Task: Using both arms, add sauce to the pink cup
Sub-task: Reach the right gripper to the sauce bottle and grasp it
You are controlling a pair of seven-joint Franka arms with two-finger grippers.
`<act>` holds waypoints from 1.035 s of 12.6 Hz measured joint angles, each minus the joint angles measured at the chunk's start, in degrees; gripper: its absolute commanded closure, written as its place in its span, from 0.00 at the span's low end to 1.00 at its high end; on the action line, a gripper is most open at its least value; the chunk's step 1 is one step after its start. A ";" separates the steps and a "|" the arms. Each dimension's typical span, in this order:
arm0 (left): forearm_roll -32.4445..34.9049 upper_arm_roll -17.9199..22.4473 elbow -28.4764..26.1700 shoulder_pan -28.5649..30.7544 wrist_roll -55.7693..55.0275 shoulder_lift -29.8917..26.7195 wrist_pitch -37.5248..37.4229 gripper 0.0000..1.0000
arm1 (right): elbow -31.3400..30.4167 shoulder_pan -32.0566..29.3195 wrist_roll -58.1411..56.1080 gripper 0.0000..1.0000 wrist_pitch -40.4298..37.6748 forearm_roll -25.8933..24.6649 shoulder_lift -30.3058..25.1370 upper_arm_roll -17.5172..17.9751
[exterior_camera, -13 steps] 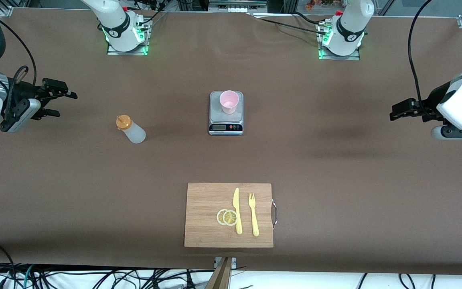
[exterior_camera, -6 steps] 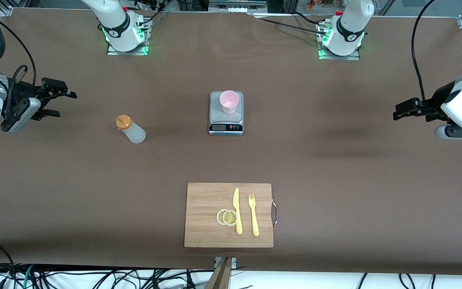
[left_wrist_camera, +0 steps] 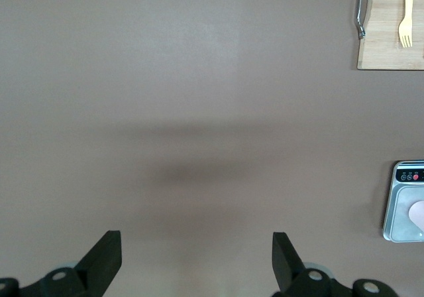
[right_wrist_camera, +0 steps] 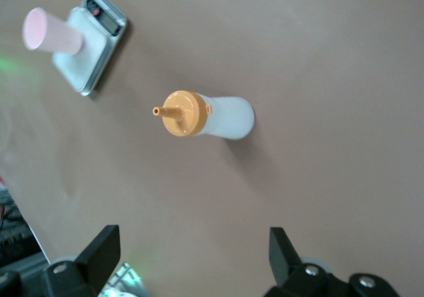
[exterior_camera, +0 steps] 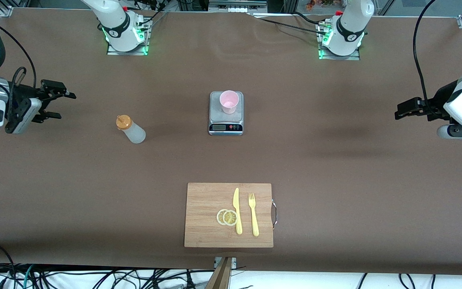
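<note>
**Both grippers released, nothing picked up**

While both arms hang over the ends of the counter, nothing is grasped.

- Right gripper: up over the counter at the right arm's end, fingers spread wide, empty. In the right wrist view the two fingertips stand well apart with bare counter between them.
- Sauce: upright on the counter, orange nozzle cap on top, near the right gripper but apart from it, lying between that gripper and the scale. Also visible in the right wrist view, clear of the fingers.
- Scale: mid-counter, display side toward the front camera.
- Pink cup: upright on the scale's platform, well apart from both grippers.
- Cutting board: nearer the front camera than the scale. It carries two lemon slices, a yellow knife and a yellow fork side by side.
- Left gripper: up over the left arm's end of the counter, released and empty; the left wrist view shows its fingers wide apart over bare counter, with the scale and cup at the frame edge.
</note>
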 measured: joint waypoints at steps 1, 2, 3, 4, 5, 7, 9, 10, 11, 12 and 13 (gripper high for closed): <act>0.00 0.01 0.00 0.00 0.00 0.08 -0.02 0.00 | -0.47 -0.22 -6.82 0.01 0.35 2.31 2.24 -1.43; 0.00 0.00 0.00 0.00 0.00 0.14 -0.04 0.00 | -0.70 -0.75 -13.15 0.01 0.49 4.12 4.44 -2.60; 0.00 0.02 0.00 0.01 0.00 0.18 -0.06 0.00 | -0.70 -1.62 -18.23 0.01 0.61 5.35 6.21 -3.18; 0.03 0.03 0.00 0.07 0.00 0.25 -0.08 0.00 | -0.71 -2.43 -22.58 0.01 0.64 6.79 7.45 -3.41; 0.05 0.05 0.00 0.40 0.00 0.31 -0.09 0.00 | -0.71 -2.96 -27.13 0.01 0.63 9.15 8.45 -3.42; 0.05 0.12 0.00 1.17 0.08 0.37 -0.09 0.00 | -0.75 -3.17 -35.91 0.01 0.58 14.43 10.60 -3.42; 0.05 0.27 0.00 1.27 0.11 0.45 -0.09 0.00 | -0.81 -3.19 -43.22 0.01 0.40 18.31 13.39 -3.41; 0.05 0.25 0.00 1.27 0.11 0.47 -0.09 0.00 | -0.84 -3.22 -46.13 0.01 -0.33 20.25 14.92 -3.41; 0.05 0.23 0.00 1.26 0.11 0.49 -0.09 0.00 | -0.84 -3.25 -48.16 0.01 -1.35 21.73 16.34 -3.41; 0.05 0.21 0.00 1.25 0.11 0.50 -0.09 0.00 | -0.84 -3.28 -50.01 0.01 -1.99 22.55 17.60 -3.41; 0.05 0.14 0.00 1.24 0.11 0.51 -0.09 0.00 | -0.84 -3.35 -51.77 0.01 -2.49 23.18 18.64 -3.41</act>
